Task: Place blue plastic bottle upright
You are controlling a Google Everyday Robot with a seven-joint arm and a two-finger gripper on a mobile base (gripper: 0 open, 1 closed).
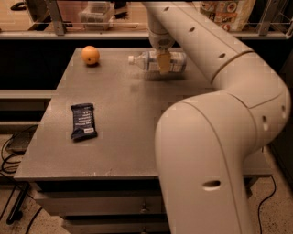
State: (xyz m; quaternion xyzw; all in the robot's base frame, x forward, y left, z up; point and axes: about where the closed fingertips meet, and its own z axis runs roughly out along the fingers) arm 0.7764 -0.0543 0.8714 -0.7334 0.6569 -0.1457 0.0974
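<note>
The blue plastic bottle (149, 61) is a small clear bottle with a white cap pointing left. It lies horizontal at the far middle of the grey table (128, 132), with a shadow under it. My gripper (164, 63) comes down from above onto the bottle's middle. One yellowish finger (164, 64) shows in front of the bottle and the other is hidden behind it. The gripper is shut on the bottle.
An orange (90, 55) sits at the far left corner of the table. A dark blue snack-bar wrapper (83, 120) lies flat at the left. My large white arm (219, 137) covers the table's right side. A shelf with packages (229, 11) runs behind the table.
</note>
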